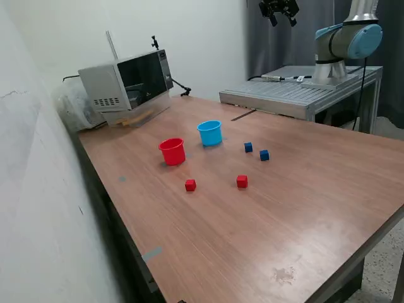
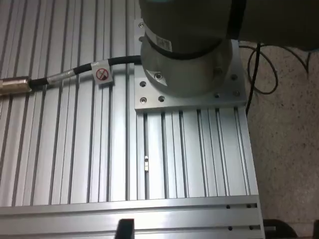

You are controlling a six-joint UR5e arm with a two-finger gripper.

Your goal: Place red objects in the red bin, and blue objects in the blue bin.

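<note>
Red bin point(image 1: 172, 151), no legible markings

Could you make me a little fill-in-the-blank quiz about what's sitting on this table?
1. The red cup stands on the exterior view's ____ of the light blue cup.
2. The number of tiny red cubes on the wooden table is ____.
3. The two dark blue cubes lie ____ the cups, not in them.
4. The claw hangs high, holding ____.

Answers: left; two; outside; nothing
</note>
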